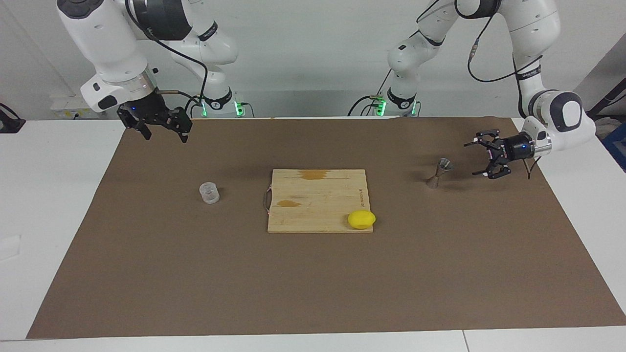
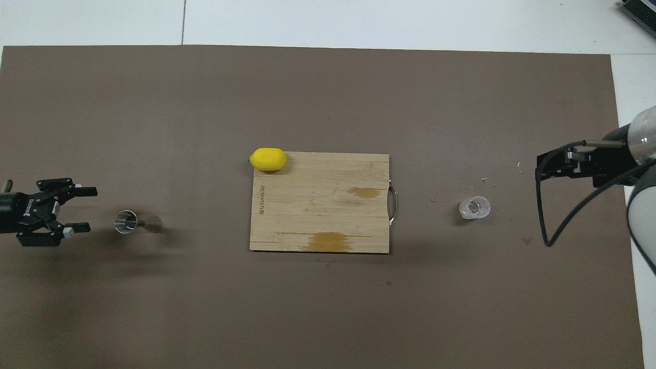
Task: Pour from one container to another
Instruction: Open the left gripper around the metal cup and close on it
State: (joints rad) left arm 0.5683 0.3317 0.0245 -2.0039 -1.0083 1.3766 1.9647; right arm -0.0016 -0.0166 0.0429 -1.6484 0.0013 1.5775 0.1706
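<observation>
Landmark: wooden cutting board lying mid-mat on the brown mat. A yellow lemon sits on the board's corner farthest from the robots, toward the left arm's end. Two darker stains on the board, one at the edge nearest the robots.

Clear cup stands upright on the mat beside the board, toward the right arm's end, well apart from the board's handle. Contents hard to make out, maybe something small inside.

Metal jigger stands upright beside the board toward the left arm's end, well apart from it.

Left gripper hangs low over the mat near the jigger, off the board's left-arm end, fingers spread apart and pointing at the jigger, not touching it, holding nothing.

Right gripper is raised off the board's right-arm end, nothing in it, fingers apart; the arm waits.
</observation>
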